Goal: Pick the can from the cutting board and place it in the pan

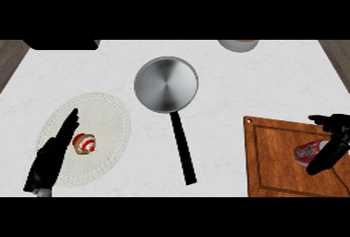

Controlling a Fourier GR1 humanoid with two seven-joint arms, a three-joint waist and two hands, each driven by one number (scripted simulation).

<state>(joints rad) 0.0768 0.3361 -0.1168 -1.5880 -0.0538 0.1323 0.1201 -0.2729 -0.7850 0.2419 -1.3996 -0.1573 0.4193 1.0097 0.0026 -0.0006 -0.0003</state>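
Countertop point(273, 78) of pale white stone fills the head view, and the things on it run as follows from left to right. At the far left, the left hand point(51, 159) rises from the lower edge with its fingers straight and together, pointing up and held apart from anything; it rests over the left part of a round cream placemat point(109, 115) with a lacy edge. On that placemat, just beside the hand, lies a small round item point(85, 143) striped red and white with a tan rim; what it is cannot be told. Near the top left corner a dark block point(61, 44) is cut off by the view. In the middle sits the pan point(166, 84), silver and round, with nothing in it, its long black handle point(182, 148) running down toward the lower edge. Toward the top, right of the pan, part of a grey bowl point(239, 45) shows. At the right lies the wooden cutting board point(280, 162), reddish brown with a groove near its rim. The can point(311, 151) lies on its side on the board's right part, red with white lettering too small to read. The right hand point(331, 146) is at the can, its fingers open over the can's right end.
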